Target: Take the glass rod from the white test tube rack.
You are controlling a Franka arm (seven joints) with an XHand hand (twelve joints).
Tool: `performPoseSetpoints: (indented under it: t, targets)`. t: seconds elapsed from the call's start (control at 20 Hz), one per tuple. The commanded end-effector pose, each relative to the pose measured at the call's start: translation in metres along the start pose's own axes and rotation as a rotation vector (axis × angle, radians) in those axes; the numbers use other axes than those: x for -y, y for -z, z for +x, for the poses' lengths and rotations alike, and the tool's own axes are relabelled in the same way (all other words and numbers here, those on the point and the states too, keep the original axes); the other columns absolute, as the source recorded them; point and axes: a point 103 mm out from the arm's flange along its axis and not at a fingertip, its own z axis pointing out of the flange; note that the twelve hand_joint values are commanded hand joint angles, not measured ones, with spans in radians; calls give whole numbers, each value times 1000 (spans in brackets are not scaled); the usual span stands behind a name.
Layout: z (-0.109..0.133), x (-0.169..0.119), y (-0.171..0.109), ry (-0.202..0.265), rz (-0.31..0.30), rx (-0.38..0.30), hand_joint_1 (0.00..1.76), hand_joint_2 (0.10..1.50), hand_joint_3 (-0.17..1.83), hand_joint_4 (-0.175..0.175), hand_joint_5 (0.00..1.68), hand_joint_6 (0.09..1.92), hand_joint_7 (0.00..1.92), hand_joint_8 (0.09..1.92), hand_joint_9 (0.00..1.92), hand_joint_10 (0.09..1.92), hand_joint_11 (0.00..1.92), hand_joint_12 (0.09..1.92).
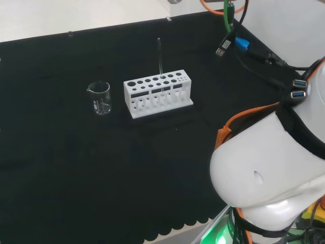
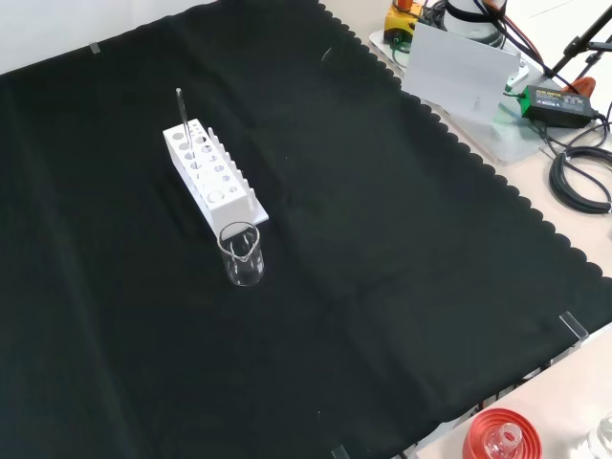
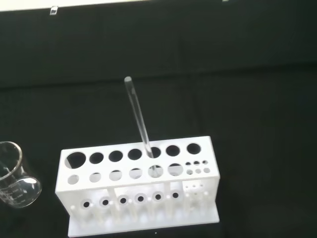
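Cloth point(image 1: 76, 168) first, since it was the biggest thing going: black, spread over most of the bench, scalloped along its edge in the front view. Next down in size, the arm's white links point(image 1: 269, 168) bulked up the right side of the head view, with cables hanging above them.

Then the white test tube rack point(image 1: 158, 93), sitting near the middle of the cloth, rows of round holes across its top. A small clear beaker point(image 1: 99, 97) stood just beside it, at the rack's left end in the head view and in front of it in the front view, looking empty as far as I could make out.

Smallest of the lot was the glass rod point(image 1: 160, 60), which was the whole point. It stood in one of the rack's back-row holes, toward the right of the row in the head view, sticking well up above the top and leaning a touch in the wrist view point(image 3: 138, 116).

Progress-wise, pretty much nothing was done yet by my reckoning: rod seated in the rack, nothing touching it. As for the hand's fingers, honestly couldn't tell whether they were spread or curled. The whole reach, grasp and lift was left to do.
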Motion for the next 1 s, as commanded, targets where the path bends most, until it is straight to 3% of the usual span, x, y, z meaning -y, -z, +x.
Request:
performPoseSetpoints:
  t: [0.05,0.55,1.0]
  targets:
    - [17,-28,-17,50,15,11,579,790,428,-64,262,87,157,811,345,930,196,1493]
    - [34,-48,-43,105,58,8,527,817,438,-69,289,87,209,825,382,933,217,1494]
    - [33,-53,-69,114,104,-1,523,819,435,-71,297,87,221,824,397,927,227,1489]
